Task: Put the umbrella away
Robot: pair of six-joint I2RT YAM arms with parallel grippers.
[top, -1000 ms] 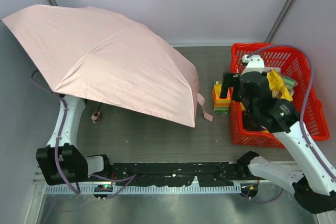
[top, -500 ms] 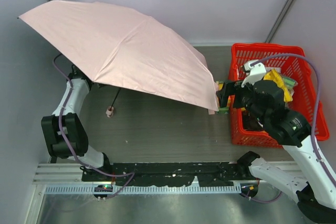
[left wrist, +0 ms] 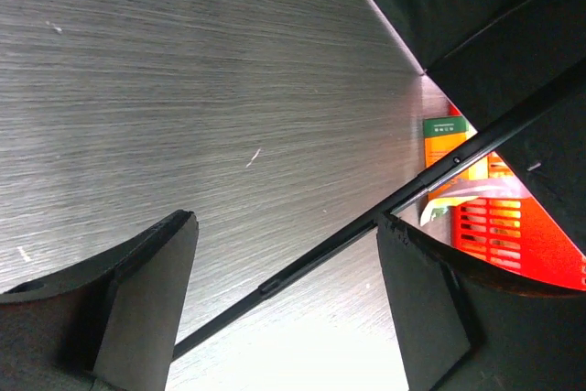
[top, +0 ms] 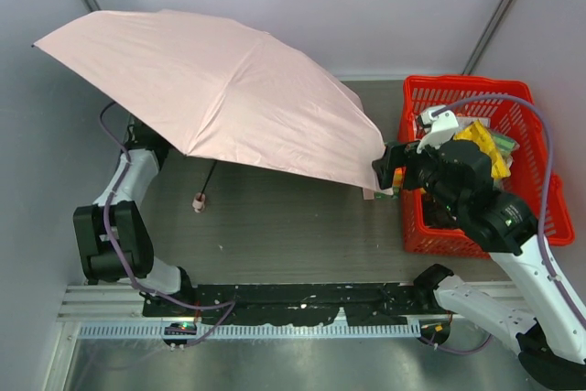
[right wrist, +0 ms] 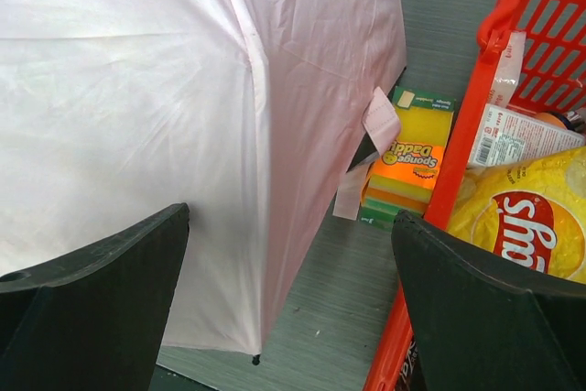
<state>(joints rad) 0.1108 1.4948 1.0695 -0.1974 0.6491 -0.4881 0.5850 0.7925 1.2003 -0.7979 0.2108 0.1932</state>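
While the open umbrella spreads above the table (edge near the red basket), the right gripper hovers there, fingers apart. The left gripper, also spread, straddles a dark rod.

Top view: even, diffuse overhead light, sharp throughout. I note a soft shadow on the table under the umbrella. Left wrist: tabletop glares pale toward the near edge, and the canopy underside reads near black. Right wrist: pink fabric washes to white at left; print on the sponge pack is legible.
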